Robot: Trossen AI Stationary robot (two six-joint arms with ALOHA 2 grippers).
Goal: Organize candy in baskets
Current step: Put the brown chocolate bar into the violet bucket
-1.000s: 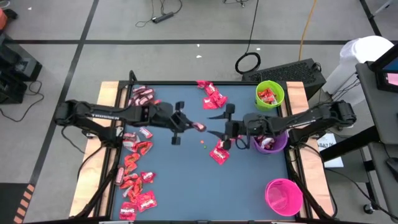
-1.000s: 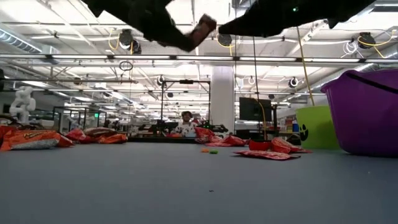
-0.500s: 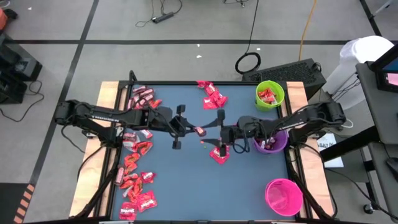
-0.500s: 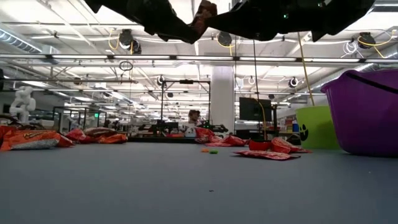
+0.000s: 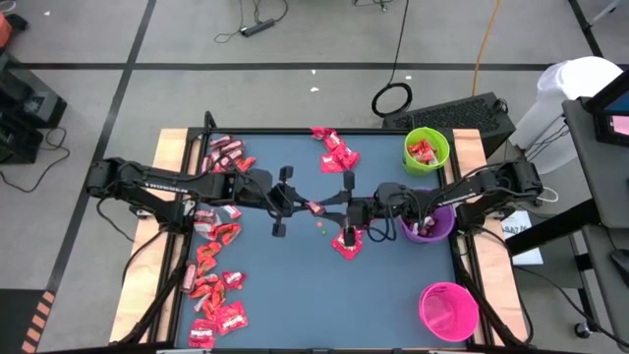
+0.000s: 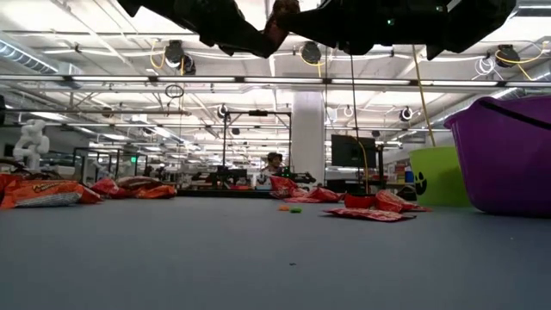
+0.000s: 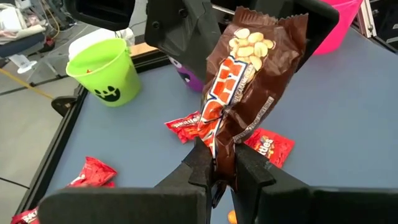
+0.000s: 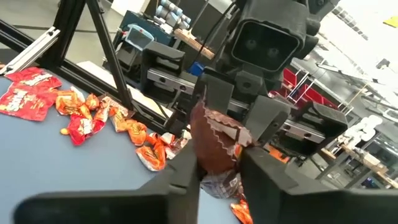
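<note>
A brown candy pack (image 7: 245, 87) printed with peanuts hangs high over the table's middle (image 5: 315, 207), between my two grippers. My left gripper (image 7: 219, 163) comes from the table's left and is shut on one end. My right gripper (image 8: 221, 155) comes from the right and is shut on the other end. Red candy lies in heaps along the left side (image 5: 211, 275), at the far edge (image 5: 334, 149) and under my right gripper (image 5: 346, 243). The lime green basket (image 5: 427, 150), purple basket (image 5: 432, 228) and pink basket (image 5: 448, 311) stand along the right side. My left gripper pinches the pack's crumpled end (image 7: 217, 152) between its two fingers, reaching in from the table's left and slanting slightly down. The pack is lifted clear of the table and stretches away toward the other gripper. My right gripper has the pack's opposite, zigzag-cut end (image 8: 214, 140) between its two fingers (image 8: 186, 171), coming level from the table's right. In the left wrist view its fingers (image 7: 186, 37) stand on both sides of the peanut-printed end (image 7: 267, 37).
The right arm crosses over the purple basket, which holds some candy; the green basket holds red candy too. A few tiny loose dots (image 5: 321, 228) lie on the blue mat near the middle. Wooden strips (image 5: 172, 147) border the mat on the left and right.
My right gripper has moved toward the table's left, up to the pack, and its wide-spread fingers have shut on the pack's free end. The pack stays lifted in my left gripper.
</note>
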